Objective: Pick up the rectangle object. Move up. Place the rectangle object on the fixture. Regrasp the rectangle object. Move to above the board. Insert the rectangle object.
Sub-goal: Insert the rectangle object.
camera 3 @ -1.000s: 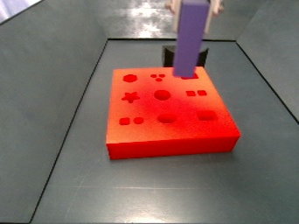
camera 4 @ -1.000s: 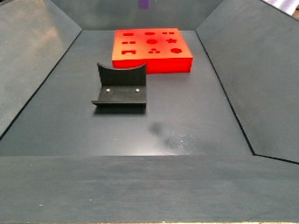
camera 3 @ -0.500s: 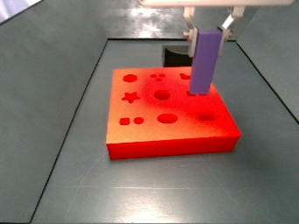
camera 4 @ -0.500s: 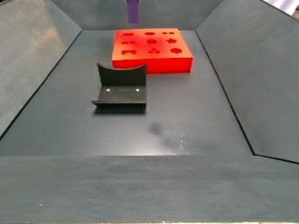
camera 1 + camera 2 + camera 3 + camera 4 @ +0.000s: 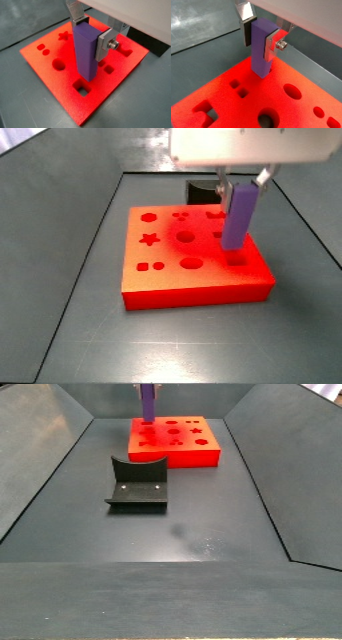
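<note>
My gripper is shut on the rectangle object, a lilac-purple block held upright, with the silver fingers clamping its upper part. In both wrist views its lower end hangs just above the red board. In a side view the block hangs from the gripper over the board's right side. Another side view shows the block standing over the board's far left part, with the gripper's fingertips showing at the top edge.
The dark fixture stands on the grey floor in front of the board, apart from it; it shows behind the board in a side view. Sloping grey walls enclose the floor. The board carries circle, star, hexagon and rectangular cutouts.
The gripper has come down with the block, from high above the board to just above its top surface, and shifted towards the board's edge. The board and fixture have stayed still.
</note>
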Controlling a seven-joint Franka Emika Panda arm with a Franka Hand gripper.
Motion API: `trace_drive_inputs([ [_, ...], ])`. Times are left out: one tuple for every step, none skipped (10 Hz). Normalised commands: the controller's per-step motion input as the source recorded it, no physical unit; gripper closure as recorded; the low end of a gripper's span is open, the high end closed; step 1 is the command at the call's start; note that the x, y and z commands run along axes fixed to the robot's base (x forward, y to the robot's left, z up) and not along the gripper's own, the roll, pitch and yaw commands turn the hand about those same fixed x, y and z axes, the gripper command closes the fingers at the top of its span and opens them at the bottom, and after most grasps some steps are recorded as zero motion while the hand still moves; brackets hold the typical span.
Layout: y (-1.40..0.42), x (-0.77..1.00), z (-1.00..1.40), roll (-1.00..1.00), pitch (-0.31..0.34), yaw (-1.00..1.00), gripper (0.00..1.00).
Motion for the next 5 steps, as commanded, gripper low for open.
trace_drive_inputs([
  [-0.49,0.43,0.0,0.26,0.189,0.18,1.0],
  [-0.41,0.43,-0.05,0.29,0.221,0.2,1.0],
  [-0.26,0.55,-0.03,0.27,0.314,0.17,1.0],
  [-0.22,0.59,-0.06,0.26,0.319,0.18,1.0],
  [-0.15,0.54,-0.12,0.21,0.251,0.12,1.0],
])
